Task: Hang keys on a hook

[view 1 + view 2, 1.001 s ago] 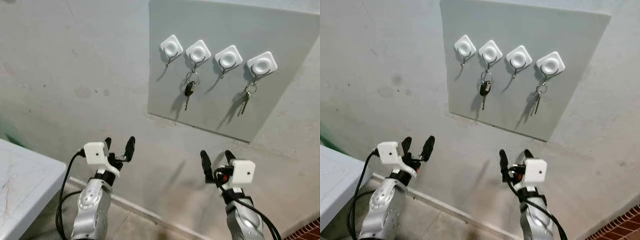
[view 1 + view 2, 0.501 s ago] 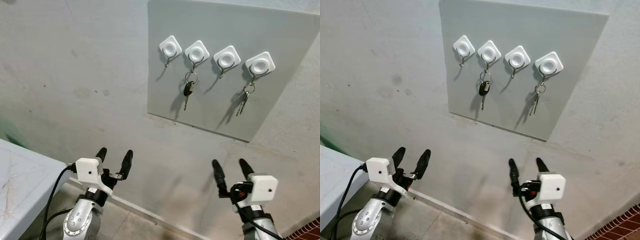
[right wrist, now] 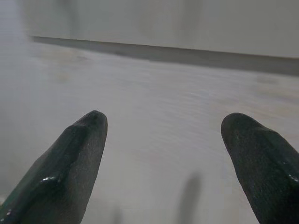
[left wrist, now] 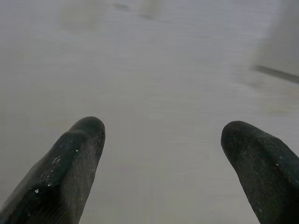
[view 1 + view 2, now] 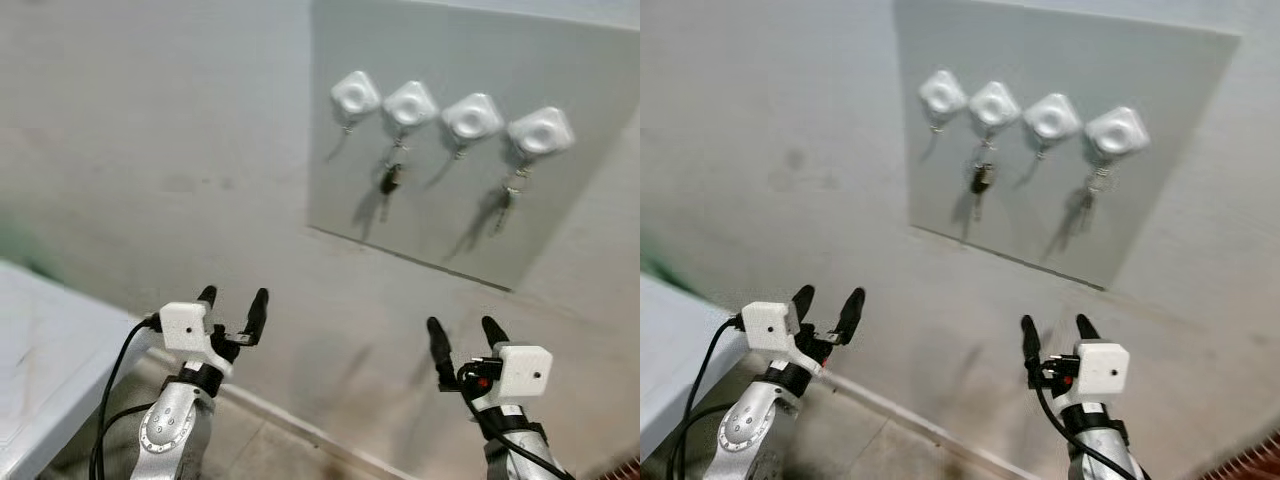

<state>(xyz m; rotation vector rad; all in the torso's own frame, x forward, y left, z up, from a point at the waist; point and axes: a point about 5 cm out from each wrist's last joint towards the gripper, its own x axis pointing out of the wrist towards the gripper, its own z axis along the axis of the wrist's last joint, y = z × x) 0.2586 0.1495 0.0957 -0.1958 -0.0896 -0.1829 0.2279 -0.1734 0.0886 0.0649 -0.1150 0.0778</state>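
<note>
A pale plaster wall (image 5: 150,150) takes up most of the head views, which are blurred. Fixed to it toward one o'clock is a grey panel (image 5: 580,230), its lower edge running down toward four o'clock. At eight o'clock the corner of a white worktop (image 5: 50,370) comes in, and a strip of floor (image 5: 260,440) shows at six o'clock below the skirting.

Two silver arms rise from the bottom edge. The left hand (image 5: 232,308) is at seven o'clock, well below the panel, its two black fingers spread wide with nothing between them; the left wrist view shows both fingertips (image 4: 86,135) apart against bare wall. The right hand (image 5: 463,335) is at five o'clock, also wide and empty, its fingertips (image 3: 93,123) pointing at the wall under the panel's lower edge.

On the panel four white hooks (image 5: 440,110) sit in a row. A bunch of keys with a dark head (image 5: 389,182) hangs from the second hook from the left, and a second silvery bunch (image 5: 508,200) hangs from the fourth, at two o'clock. Both bunches are well apart from either hand.
</note>
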